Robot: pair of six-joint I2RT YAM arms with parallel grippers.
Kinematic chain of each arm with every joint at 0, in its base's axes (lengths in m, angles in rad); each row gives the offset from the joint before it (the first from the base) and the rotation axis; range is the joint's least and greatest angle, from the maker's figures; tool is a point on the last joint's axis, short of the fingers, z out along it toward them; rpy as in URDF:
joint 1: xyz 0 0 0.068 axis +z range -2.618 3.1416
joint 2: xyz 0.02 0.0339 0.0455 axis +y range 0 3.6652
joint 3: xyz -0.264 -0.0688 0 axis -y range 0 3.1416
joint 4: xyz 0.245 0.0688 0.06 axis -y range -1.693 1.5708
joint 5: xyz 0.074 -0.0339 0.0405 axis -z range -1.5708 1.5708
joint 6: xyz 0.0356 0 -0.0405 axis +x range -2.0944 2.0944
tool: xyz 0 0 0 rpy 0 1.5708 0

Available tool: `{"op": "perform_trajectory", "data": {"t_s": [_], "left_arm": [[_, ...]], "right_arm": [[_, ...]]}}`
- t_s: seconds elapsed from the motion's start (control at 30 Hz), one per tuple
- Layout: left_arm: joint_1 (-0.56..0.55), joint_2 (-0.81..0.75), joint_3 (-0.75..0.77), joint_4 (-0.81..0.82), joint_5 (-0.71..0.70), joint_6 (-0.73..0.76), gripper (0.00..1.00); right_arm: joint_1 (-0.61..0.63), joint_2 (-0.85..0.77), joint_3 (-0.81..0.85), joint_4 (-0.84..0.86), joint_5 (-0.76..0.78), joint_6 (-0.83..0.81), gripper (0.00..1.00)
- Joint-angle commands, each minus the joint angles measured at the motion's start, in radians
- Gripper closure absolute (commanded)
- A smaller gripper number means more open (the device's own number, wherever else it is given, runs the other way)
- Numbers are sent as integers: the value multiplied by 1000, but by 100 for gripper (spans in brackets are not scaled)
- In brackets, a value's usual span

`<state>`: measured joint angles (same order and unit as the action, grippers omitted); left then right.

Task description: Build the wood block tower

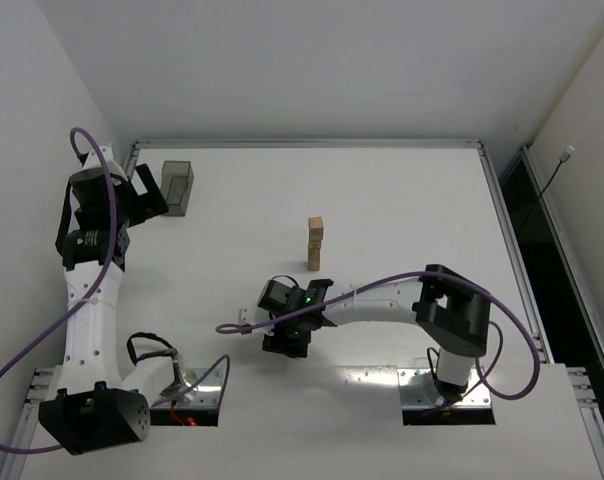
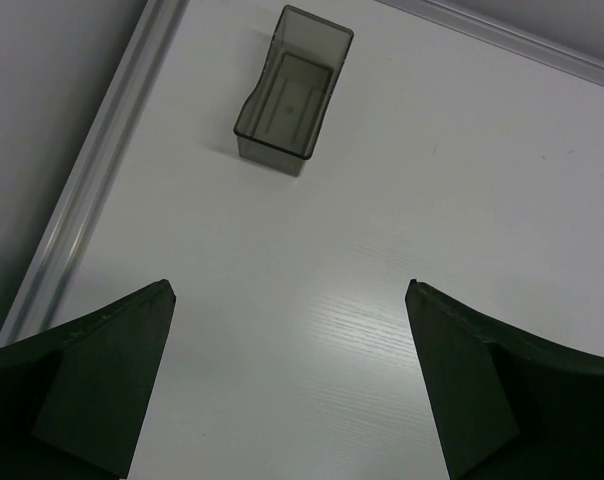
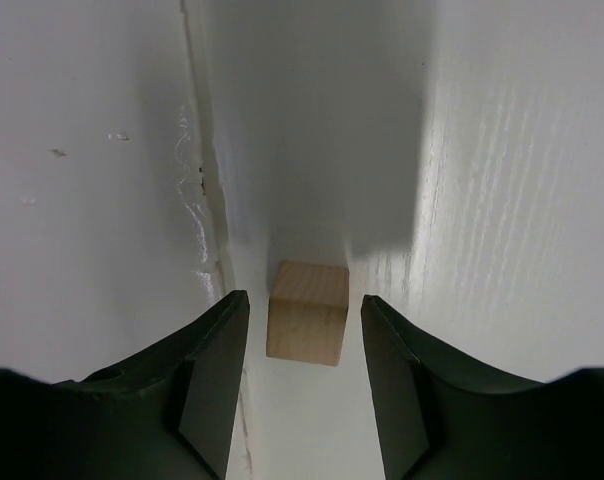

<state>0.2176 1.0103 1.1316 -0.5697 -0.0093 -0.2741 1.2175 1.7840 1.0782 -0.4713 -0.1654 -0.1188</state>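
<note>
The tower (image 1: 315, 243) stands near the middle of the table as a slim column of about three tan wood blocks. In the right wrist view a single wood block (image 3: 307, 315) rests on the table between the fingertips of my right gripper (image 3: 304, 298). The jaws stand open, with a narrow gap on each side of the block. From above, the right gripper (image 1: 285, 338) hangs in front and to the left of the tower and hides that block. My left gripper (image 1: 150, 192) (image 2: 289, 290) is wide open and holds nothing, just short of the grey tray.
A grey translucent tray (image 1: 177, 188) (image 2: 292, 95) stands at the far left by the table's metal edge rail (image 2: 102, 170). A seam (image 3: 207, 200) in the table surface runs just left of the single block. A purple cable (image 1: 382, 283) loops over the right arm.
</note>
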Motion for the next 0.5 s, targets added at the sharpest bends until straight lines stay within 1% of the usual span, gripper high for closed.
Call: {"op": "perform_trajectory", "data": {"t_s": [0.0,0.2,0.33,0.43,0.47], "left_arm": [[17,-6,-4,48,2,1,1],[17,19,-4,68,11,10,1],[17,28,-13,68,22,10,1],[17,28,-13,77,31,10,1],[17,28,-13,77,31,10,1]], "right_arm": [[4,32,40,10,-29,28,55],[4,41,31,10,-39,28,55],[-6,41,22,10,-30,28,61],[-15,22,12,10,-29,28,61],[-15,22,12,0,-29,28,56]]}}
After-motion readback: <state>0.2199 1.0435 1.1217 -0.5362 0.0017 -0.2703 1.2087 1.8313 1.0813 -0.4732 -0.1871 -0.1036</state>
